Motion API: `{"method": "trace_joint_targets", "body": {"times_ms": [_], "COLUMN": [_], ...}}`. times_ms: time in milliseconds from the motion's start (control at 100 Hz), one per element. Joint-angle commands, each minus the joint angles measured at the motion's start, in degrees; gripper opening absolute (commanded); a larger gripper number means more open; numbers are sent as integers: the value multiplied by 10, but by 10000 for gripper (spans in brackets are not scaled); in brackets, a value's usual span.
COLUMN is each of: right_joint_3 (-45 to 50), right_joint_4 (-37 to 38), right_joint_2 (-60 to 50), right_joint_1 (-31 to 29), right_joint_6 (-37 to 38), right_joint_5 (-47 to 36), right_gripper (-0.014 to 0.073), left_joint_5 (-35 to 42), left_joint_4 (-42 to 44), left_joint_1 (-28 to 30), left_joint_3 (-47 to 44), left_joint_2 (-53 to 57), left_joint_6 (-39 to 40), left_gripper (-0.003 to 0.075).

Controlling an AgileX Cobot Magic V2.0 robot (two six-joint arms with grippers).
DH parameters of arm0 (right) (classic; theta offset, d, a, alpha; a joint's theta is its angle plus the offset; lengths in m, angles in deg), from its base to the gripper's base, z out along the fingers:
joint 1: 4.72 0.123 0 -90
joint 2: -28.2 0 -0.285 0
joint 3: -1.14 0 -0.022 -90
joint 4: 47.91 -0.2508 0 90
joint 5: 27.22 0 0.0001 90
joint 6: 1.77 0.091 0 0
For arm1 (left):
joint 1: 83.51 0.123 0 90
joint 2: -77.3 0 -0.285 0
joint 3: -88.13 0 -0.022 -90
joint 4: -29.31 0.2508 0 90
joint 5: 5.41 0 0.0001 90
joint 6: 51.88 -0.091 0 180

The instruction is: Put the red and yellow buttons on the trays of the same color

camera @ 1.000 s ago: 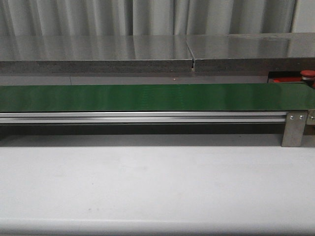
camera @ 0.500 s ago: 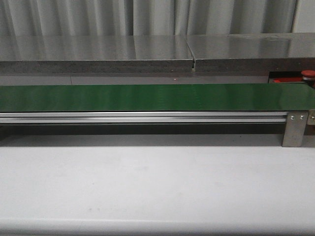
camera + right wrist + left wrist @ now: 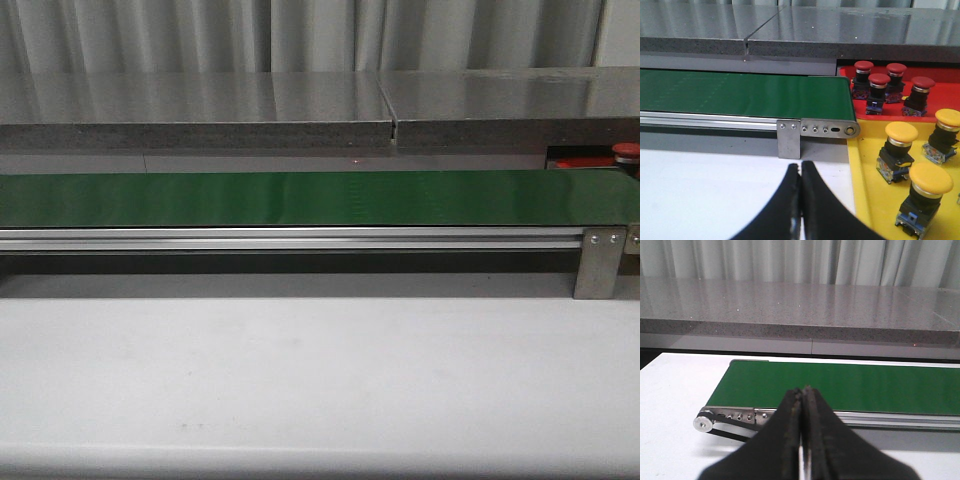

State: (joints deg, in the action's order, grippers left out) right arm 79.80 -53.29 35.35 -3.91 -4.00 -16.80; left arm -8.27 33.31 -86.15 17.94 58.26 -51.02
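Observation:
My right gripper (image 3: 800, 164) is shut and empty above the white table, short of the belt's end bracket. Beside it lies the yellow tray (image 3: 865, 165) with three yellow buttons (image 3: 901, 133) showing on it. Behind it is the red tray (image 3: 935, 102) holding several red buttons (image 3: 879, 80). My left gripper (image 3: 802, 390) is shut with nothing in it, near the other end of the green belt (image 3: 850, 385). From the front camera only a sliver of the red tray (image 3: 585, 161) and one red button (image 3: 627, 152) show at the far right. No gripper shows there.
The long green belt (image 3: 300, 197) runs across the table on an aluminium rail (image 3: 290, 238), with a metal bracket (image 3: 598, 262) at its right end. A grey stone ledge (image 3: 200, 110) and curtains stand behind. White table (image 3: 320, 380) lies in front.

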Motion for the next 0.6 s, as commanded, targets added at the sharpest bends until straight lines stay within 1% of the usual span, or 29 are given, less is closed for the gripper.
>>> {"method": "trace_joint_targets", "body": {"times_ms": [0, 170, 310, 340, 590], "right_joint_3": [-10, -10, -10, -10, -10], "right_joint_4": [4, 4, 4, 4, 4], "right_joint_2": [-7, -7, -7, -7, -7], "right_joint_1": [1, 1, 1, 1, 1], "right_joint_6": [-1, -1, -1, -1, -1], "right_joint_5": [-49, -49, -49, -49, -49], "right_gripper": [-67, -67, -67, -67, -67], "left_joint_5": [59, 63, 63, 52, 53], "left_joint_4": [5, 5, 5, 5, 10], "left_joint_1": [-3, -3, -3, -3, -3], "left_joint_3": [-12, -57, -77, -77, -77], "left_joint_2": [27, 91, 130, 137, 137], "left_joint_6": [10, 22, 22, 22, 22], "left_gripper": [-19, -19, -19, -19, -19]}}
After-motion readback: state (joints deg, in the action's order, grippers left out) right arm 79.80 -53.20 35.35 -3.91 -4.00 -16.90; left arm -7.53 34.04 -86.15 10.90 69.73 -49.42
